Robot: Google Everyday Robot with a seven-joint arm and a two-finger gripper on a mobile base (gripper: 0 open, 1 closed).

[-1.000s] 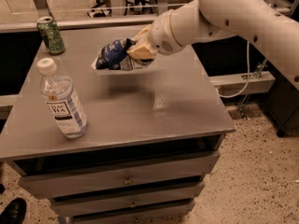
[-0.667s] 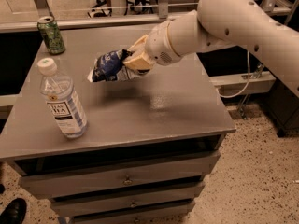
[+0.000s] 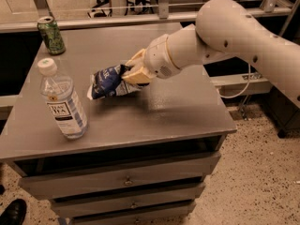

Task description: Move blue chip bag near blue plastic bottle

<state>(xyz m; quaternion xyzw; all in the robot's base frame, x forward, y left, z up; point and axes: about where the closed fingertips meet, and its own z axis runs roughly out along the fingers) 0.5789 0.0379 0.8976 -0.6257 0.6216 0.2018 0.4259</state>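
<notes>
The blue chip bag [image 3: 108,82] is a crinkly dark-blue foil bag with white lettering, held at its right end just above the grey table [image 3: 178,111], left of centre. My gripper [image 3: 129,72] is shut on the bag's right end, with the white arm reaching in from the upper right. The blue plastic bottle [image 3: 63,101] is clear with a white cap and a white label, standing upright near the table's front left. The bag hangs a short way to the right of the bottle, apart from it.
A green can [image 3: 51,35] stands upright at the table's back left corner. The table has drawers [image 3: 126,179] below its front edge. A metal rail [image 3: 117,18] runs behind the table. A dark shoe [image 3: 11,213] shows at the bottom left on the floor.
My gripper has carried the blue chip bag down and leftward, from mid-table height toward the table surface and closer to the bottle. The bottle and can have not moved.
</notes>
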